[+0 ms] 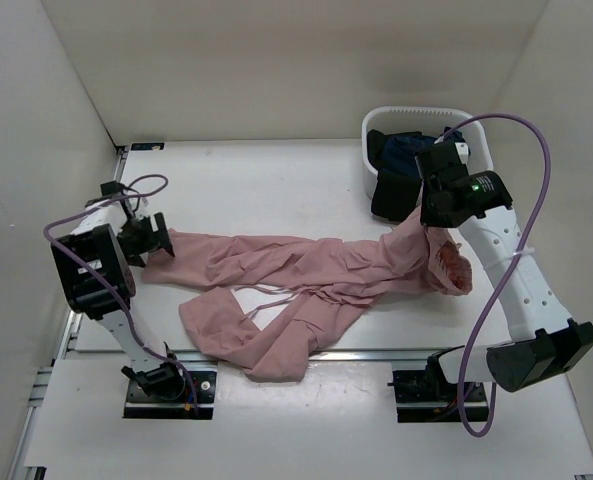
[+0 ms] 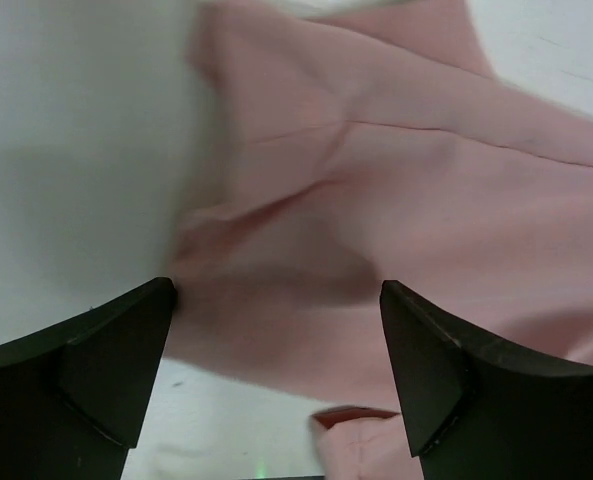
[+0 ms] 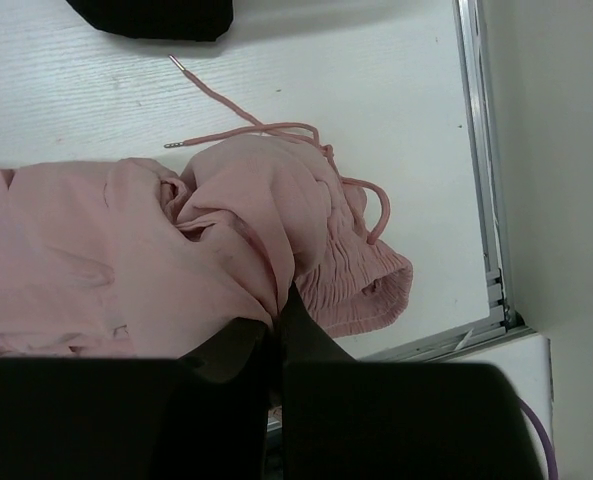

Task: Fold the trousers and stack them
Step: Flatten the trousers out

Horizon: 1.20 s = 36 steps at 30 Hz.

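Observation:
The dusty-pink trousers [image 1: 306, 275] lie stretched across the table, legs toward the left and gathered waistband [image 3: 361, 280] at the right. My left gripper [image 1: 148, 238] stands open just above a leg's end [image 2: 306, 230], its fingers [image 2: 116, 360] apart with pink fabric below and nothing pinched. Up at the right, my right gripper [image 1: 426, 222] is shut on a fold of the trousers [image 3: 246, 250] near the waist, lifting it high. The thin drawstring [image 3: 236, 125] trails onto the table.
A white basket [image 1: 376, 125] at the back right holds dark garments [image 1: 401, 160]; one dark piece [image 3: 156, 15] hangs over its side near the right gripper. The table's metal edge rail [image 3: 481, 170] runs close by the waistband.

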Tool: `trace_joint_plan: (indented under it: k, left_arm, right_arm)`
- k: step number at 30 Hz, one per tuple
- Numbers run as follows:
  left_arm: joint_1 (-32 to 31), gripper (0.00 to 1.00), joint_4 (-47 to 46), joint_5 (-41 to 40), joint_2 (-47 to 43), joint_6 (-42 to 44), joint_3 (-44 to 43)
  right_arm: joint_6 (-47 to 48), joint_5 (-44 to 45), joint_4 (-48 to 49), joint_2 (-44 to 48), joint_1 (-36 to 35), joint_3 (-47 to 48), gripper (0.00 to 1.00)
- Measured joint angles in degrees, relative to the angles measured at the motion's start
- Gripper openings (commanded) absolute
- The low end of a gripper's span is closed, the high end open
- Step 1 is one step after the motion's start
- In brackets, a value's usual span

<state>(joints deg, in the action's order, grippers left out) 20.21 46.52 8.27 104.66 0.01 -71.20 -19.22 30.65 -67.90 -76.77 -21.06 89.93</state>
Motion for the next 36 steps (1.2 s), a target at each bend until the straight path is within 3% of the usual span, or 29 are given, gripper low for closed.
trace_joint_plan:
  k: [2, 4, 5, 6, 7, 12, 15, 20, 24, 31, 33, 36]
  left_arm:
    - [-1.88, 0.85, -0.37, 0.68, 1.66, -0.04, 0.57]
    - [-2.43, 0.64, -0.15, -0.26, 2.62, -0.07, 1.05]
    - [-2.34, 0.46, -0.52, -0.94, 2.38, -0.02, 1.79]
    - [-2.16, 0.16, -0.63, -1.53, 2.19, -0.17, 2.27]
    - [-1.97, 0.14, -0.74, -2.05, 1.97, -0.09, 2.97]
    - [0.37, 0.14, 1.2, -3.39, 0.04, -0.17, 4.79]
    - [5.11, 0.14, 4.7, -6.05, -1.97, -0.07, 3.56]
    - [13.55, 0.14, 8.11, -10.56, -8.5, -0.11, -10.25]
    - [13.84, 0.14, 9.66, -12.11, -10.86, -0.07, -21.55]
    - [12.57, 0.14, 21.68, -10.82, 7.3, -0.17, -44.0]
    - [12.33, 0.14, 23.12, -10.78, 10.56, -0.22, -45.35]
    - [12.26, 0.14, 23.89, -11.19, 8.98, -0.2, -38.75]
  right_arm:
    - [-0.13, -0.11, 0.44, 0.0, 0.0, -0.13, 0.0]
    - [-0.31, 0.0, 0.48, 0.0, 0.0, -0.15, 0.0]
    - [-0.39, 0.11, 0.48, 0.0, 0.09, -0.13, 0.0]
    - [-0.52, 0.24, 0.48, 0.0, 0.15, -0.13, 0.0]
    - [-0.7, 0.52, 0.48, 0.0, 0.26, -0.13, 0.0]
    - [-1.31, 3.28, -0.42, 0.11, 0.94, 2.51, 0.0]
    - [-1.6, 6.1, -2.32, 1.09, 1.14, 6.08, 0.0]
    - [-1.77, 9.79, -4.66, 6.43, 1.11, 7.37, 0.0]
    - [0.02, 10.1, -3.45, 7.26, 1.86, 7.37, 0.0]
    - [2.45, 1.16, 0.5, -9.62, 11.37, 19.02, 0.0]
    - [2.6, -1.99, 1.73, -10.84, 12.76, 18.6, 0.0]
    - [2.86, -5.68, 3.56, -5.38, 13.62, 11.06, 0.0]
